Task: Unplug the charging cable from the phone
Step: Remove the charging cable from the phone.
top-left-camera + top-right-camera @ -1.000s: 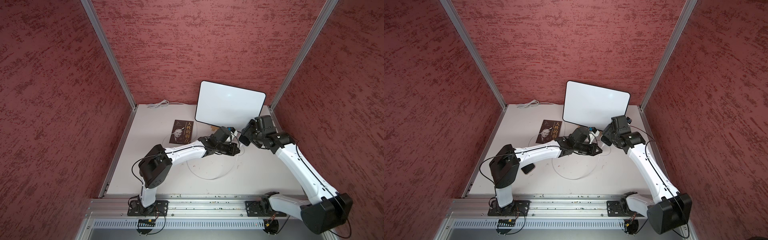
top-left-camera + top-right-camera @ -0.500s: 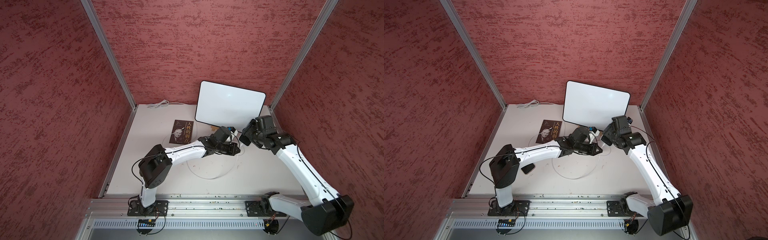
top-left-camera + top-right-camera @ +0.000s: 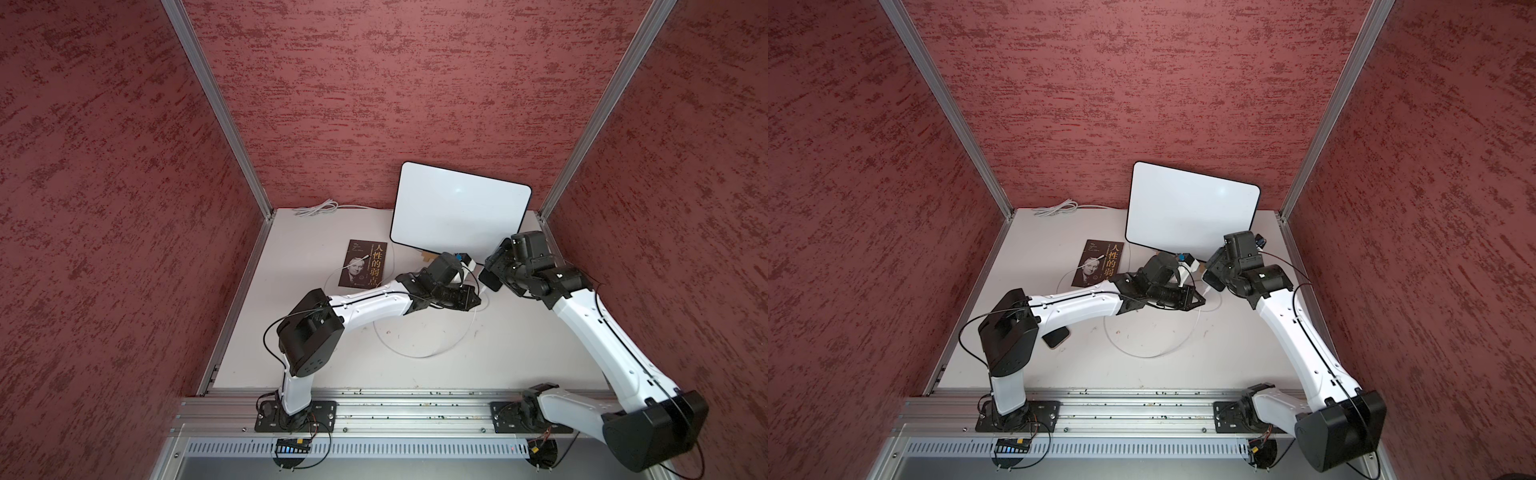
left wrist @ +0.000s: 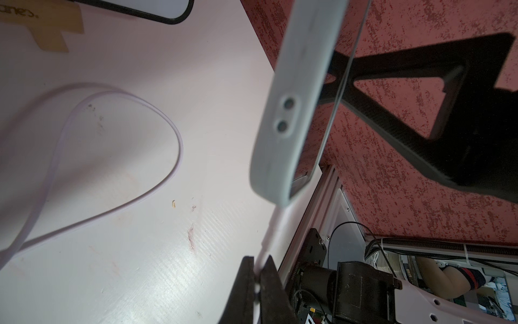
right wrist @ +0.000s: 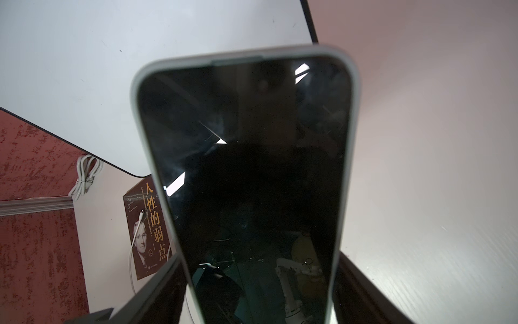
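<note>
Left end effector [image 4: 256, 268] pinches charging cable [image 4: 177, 140] just below plug [image 4: 273, 221], seated in phone [image 5: 246, 168]; right end effector [image 5: 258, 280] clamps phone above surface [image 4: 112, 196]. Off-axis pull risks cord slipping or phone twisting loose.

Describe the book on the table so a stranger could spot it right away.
Find the big whiteboard leaning on the back wall; the book lies flat on the pale table beside its lower corner, on the left arm's side. Its dark brown cover carries a portrait and gold Chinese characters, and a white cable end rests on it.
</note>
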